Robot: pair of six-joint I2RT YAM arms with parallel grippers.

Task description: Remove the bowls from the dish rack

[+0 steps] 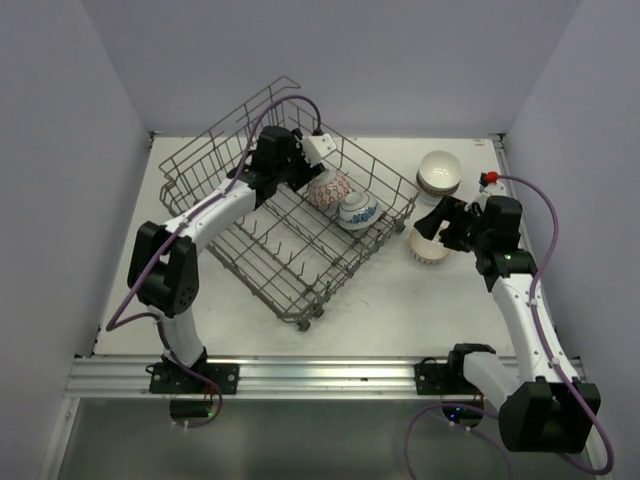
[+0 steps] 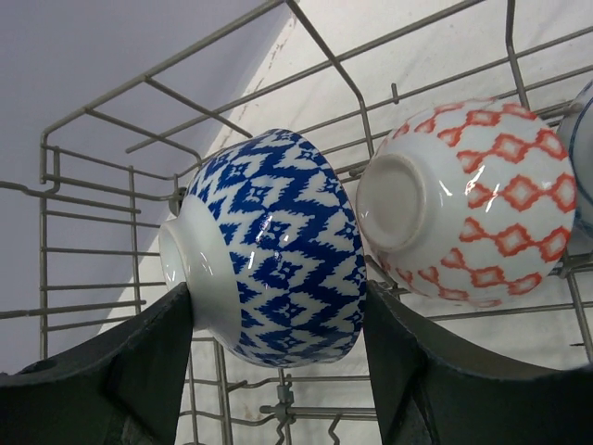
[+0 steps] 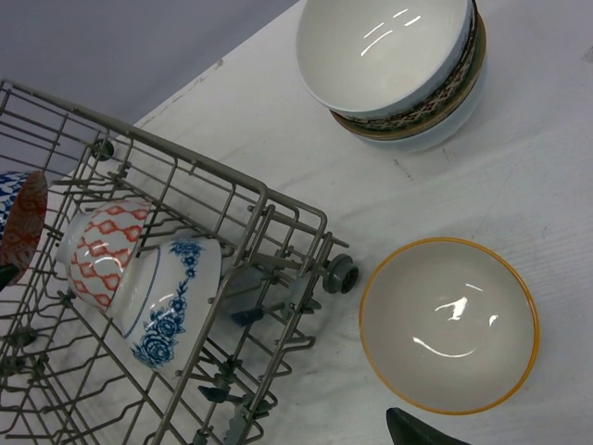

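Note:
The dish rack [image 1: 250, 280] sits at an angle on the table's left half. My left gripper [image 2: 278, 297] reaches into its far side [image 1: 300, 172] and is shut on a blue-and-white patterned bowl [image 2: 278, 250], one finger on its foot and the other at its rim. A red-patterned bowl [image 2: 482, 204] stands on edge right beside it, with a blue-flowered bowl [image 3: 167, 306] leaning against that. My right gripper [image 1: 432, 228] hovers open over an orange-rimmed bowl [image 3: 449, 324] that rests upright on the table. Only one of its fingertips [image 3: 417, 428] shows in the wrist view.
A stack of bowls [image 3: 398, 65] stands on the table at the back right [image 1: 438, 172]. The rack's wheel [image 3: 341, 275] lies close to the orange-rimmed bowl. Walls close in the table on the left, back and right.

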